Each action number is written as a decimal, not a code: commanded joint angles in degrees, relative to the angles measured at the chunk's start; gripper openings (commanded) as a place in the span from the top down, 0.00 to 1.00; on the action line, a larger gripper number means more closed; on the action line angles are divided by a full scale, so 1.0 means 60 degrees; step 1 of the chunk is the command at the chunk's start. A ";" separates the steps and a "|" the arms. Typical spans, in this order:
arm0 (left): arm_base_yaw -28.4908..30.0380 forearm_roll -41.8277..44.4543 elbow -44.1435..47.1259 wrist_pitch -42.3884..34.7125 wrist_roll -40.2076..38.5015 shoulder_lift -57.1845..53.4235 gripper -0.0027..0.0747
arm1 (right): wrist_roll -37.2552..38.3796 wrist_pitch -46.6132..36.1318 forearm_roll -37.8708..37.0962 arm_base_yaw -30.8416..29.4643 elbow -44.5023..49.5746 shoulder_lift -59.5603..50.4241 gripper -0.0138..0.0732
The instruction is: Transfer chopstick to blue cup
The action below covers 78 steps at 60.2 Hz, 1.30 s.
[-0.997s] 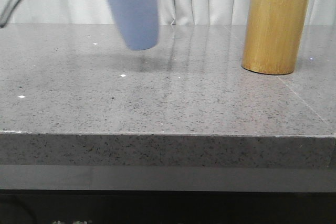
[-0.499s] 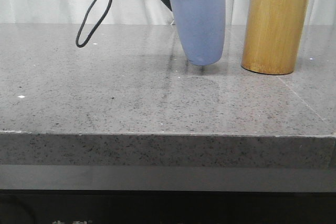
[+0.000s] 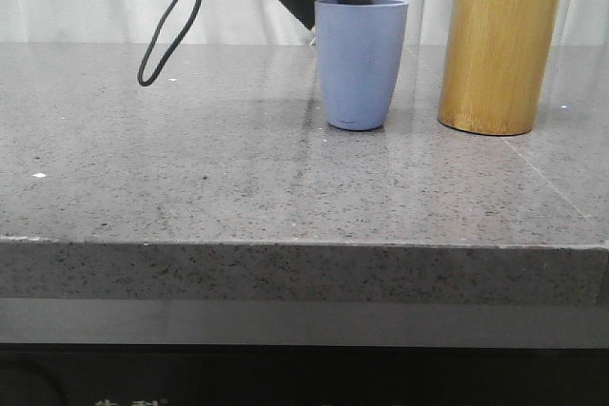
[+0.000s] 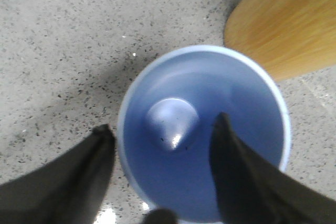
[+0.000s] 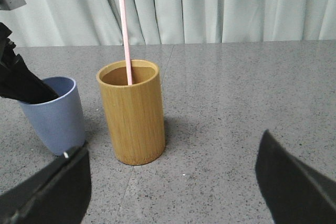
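Beneath left gripper (image 4: pixel 163 135), blue cup (image 3: pixel 361 68), one finger inside rim

Matt, smooth plastic on the blue cup (image 3: pixel 361 64) — grainy bamboo holder (image 3: pixel 500 49), and a speckled, polished stone table (image 3: pixel 238 187).

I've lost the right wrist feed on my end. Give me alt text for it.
A pale pink chopstick stands in a bamboo cylinder on the grey speckled table. Beside it sits the blue cup, with the left end effector dark at its rim. The right end effector is open, its fingers blurred in the foreground, touching nothing.
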 commanded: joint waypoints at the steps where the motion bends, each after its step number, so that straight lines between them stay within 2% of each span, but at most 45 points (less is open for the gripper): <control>1: -0.0046 -0.0338 -0.0348 0.0090 -0.0229 -0.0797 0.35 | -0.0016 -0.0728 0.0052 0.0021 -0.0340 0.0133 0.10; 16: -0.0027 -0.0160 -0.0054 0.0090 -0.0428 -0.1670 0.35 | -0.0016 -0.0728 0.0052 0.0021 -0.0340 0.0133 0.10; 26: 0.0050 0.1120 0.0832 0.0090 -0.0448 -0.2579 0.37 | -0.0016 -0.0728 0.0052 0.0021 -0.0340 0.0133 0.10; 33: 0.0364 0.1905 0.1920 0.0090 -0.0808 -0.3394 0.52 | -0.0016 -0.0728 0.0052 0.0021 -0.0340 0.0133 0.10; 45: 0.1435 0.1905 0.4156 0.0090 -0.1021 -0.4866 0.87 | -0.0016 -0.0728 0.0052 0.0021 -0.0340 0.0133 0.10; 51: 0.1941 0.1905 0.5167 0.0072 -0.1110 -0.5463 0.99 | -0.0016 -0.0728 0.0052 0.0021 -0.0340 0.0133 0.10; 62: 0.2953 0.1905 0.7350 -0.0770 -0.1504 -0.6900 0.99 | -0.0016 -0.0728 0.0052 0.0021 -0.0340 0.0133 0.10; 78: 0.3581 0.1804 1.1153 -0.3524 -0.1974 -0.9633 0.99 | -0.0016 -0.0728 0.0052 0.0021 -0.0340 0.0133 0.10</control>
